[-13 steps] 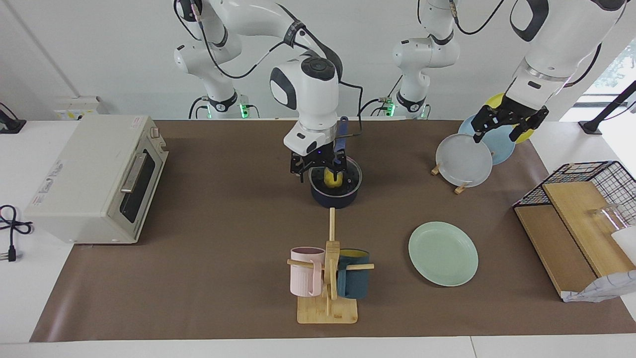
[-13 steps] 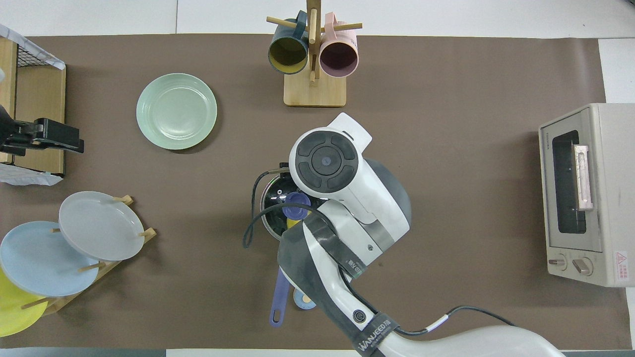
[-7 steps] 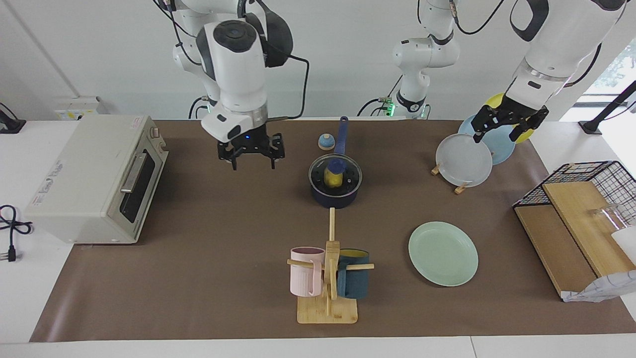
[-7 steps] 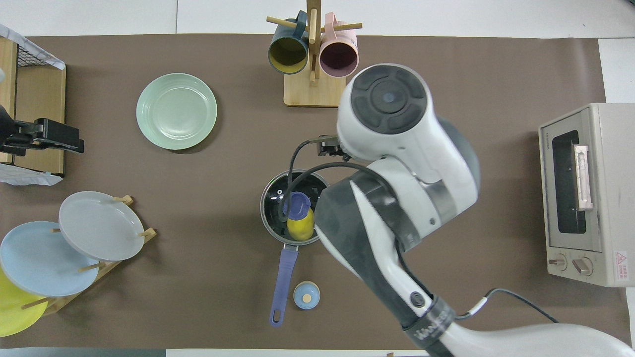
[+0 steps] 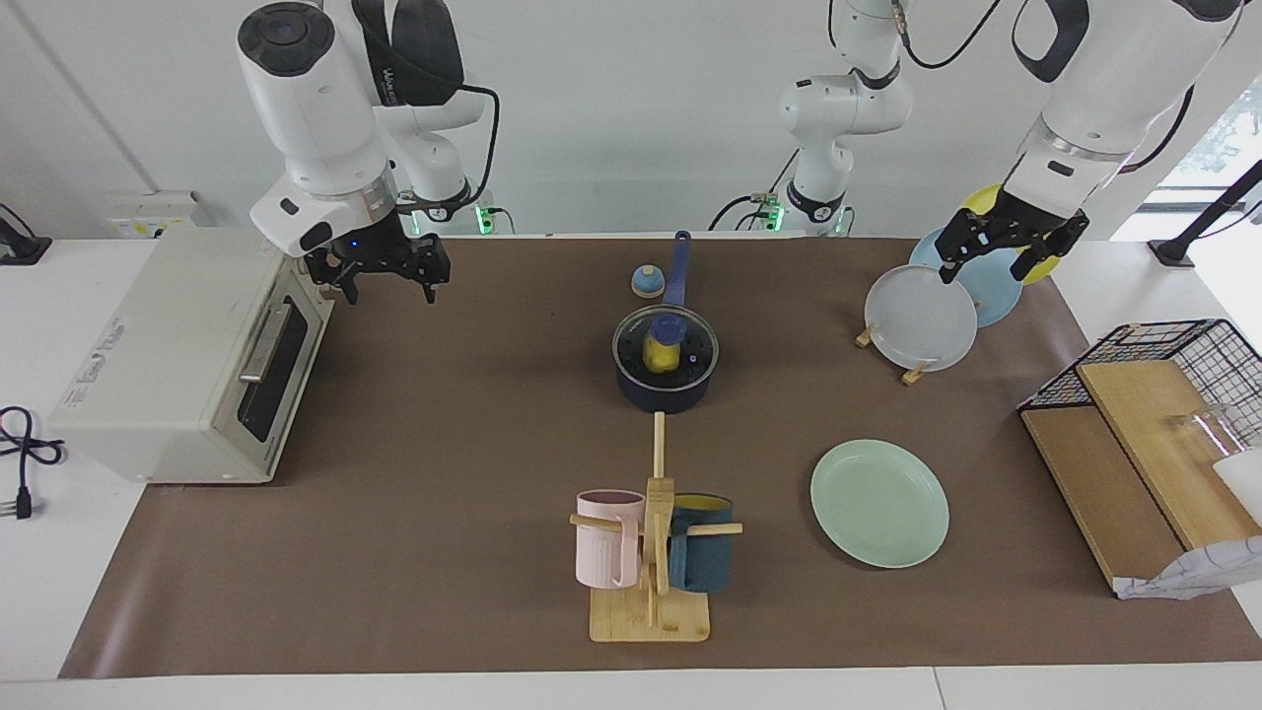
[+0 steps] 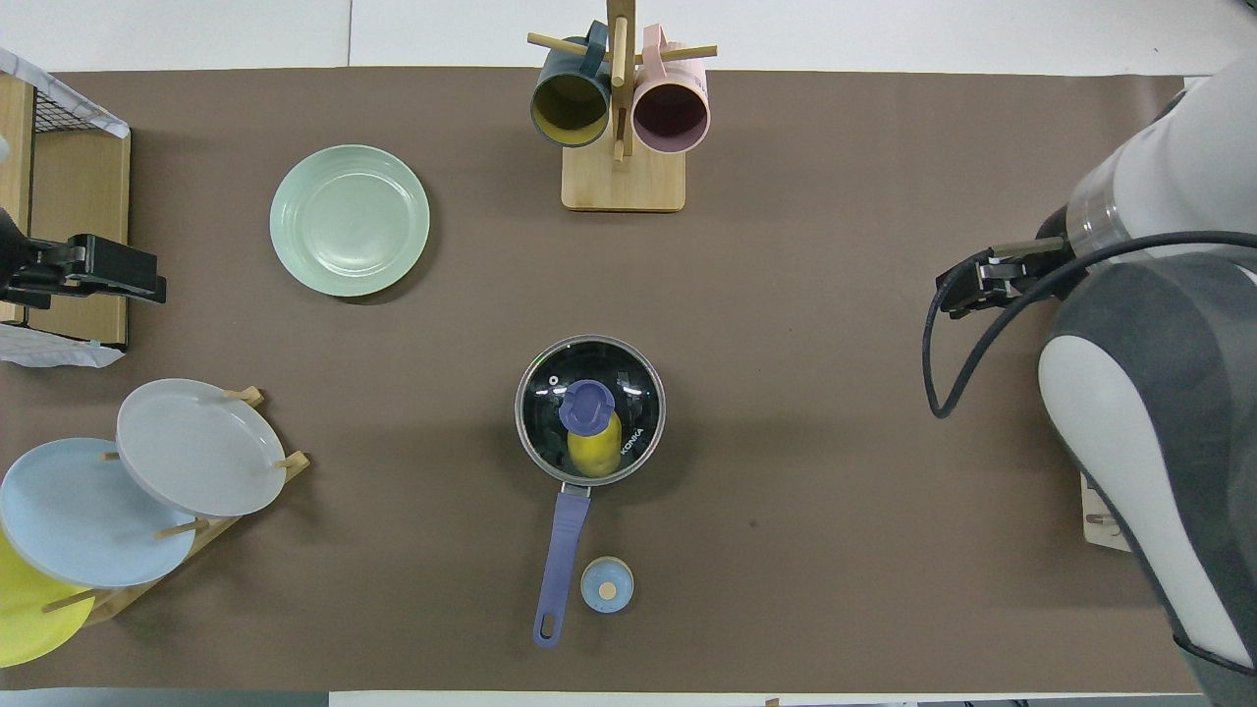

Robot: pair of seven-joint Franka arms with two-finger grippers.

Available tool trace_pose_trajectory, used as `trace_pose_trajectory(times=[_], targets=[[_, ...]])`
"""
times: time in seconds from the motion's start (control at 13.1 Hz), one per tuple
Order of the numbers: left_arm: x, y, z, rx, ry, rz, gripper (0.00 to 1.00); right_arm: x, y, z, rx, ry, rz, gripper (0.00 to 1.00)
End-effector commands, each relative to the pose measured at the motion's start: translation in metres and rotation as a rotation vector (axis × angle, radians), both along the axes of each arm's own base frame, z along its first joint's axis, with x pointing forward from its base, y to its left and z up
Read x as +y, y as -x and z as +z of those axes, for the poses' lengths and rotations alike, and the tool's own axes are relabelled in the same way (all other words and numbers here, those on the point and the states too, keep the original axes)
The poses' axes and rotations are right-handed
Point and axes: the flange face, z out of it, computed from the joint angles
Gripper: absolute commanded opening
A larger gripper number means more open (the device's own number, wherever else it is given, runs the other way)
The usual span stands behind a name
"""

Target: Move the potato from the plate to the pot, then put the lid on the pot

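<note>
The navy pot stands mid-table with its long blue handle pointing toward the robots. The glass lid lies on the pot, blue knob up. The yellow potato shows through the glass inside the pot, also in the facing view. The mint-green plate is bare, farther from the robots toward the left arm's end. My right gripper is open and empty in the air beside the toaster oven. My left gripper waits open near the plate rack.
A small blue bell sits beside the pot handle. A mug rack with a pink and a teal mug stands farther out. The toaster oven is at the right arm's end, the plate rack and a wire basket at the left arm's.
My right gripper let go of the lid knob, rose and swung away from the pot toward the toaster oven. The lid stays on the pot. The left arm has not moved.
</note>
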Motion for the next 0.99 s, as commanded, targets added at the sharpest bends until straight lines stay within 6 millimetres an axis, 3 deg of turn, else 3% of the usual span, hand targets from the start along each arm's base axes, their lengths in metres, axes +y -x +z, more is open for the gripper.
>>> trace_pose_trajectory(times=[0.0, 0.46, 0.69, 0.92], targets=[[0.003, 0.006, 0.001, 0.005, -0.022, 0.000, 1.00, -0.029, 0.031, 0.010, 0.009, -0.006, -0.009, 1.00], [0.003, 0.006, 0.001, 0.005, -0.022, 0.000, 1.00, -0.073, 0.016, 0.004, -0.012, -0.002, -0.057, 1.00], [0.003, 0.006, 0.001, 0.005, -0.022, 0.000, 1.00, -0.070, 0.011, -0.008, 0.019, -0.002, -0.055, 1.00], [0.003, 0.006, 0.001, 0.005, -0.022, 0.000, 1.00, -0.073, 0.012, -0.001, 0.012, -0.009, -0.062, 1.00]])
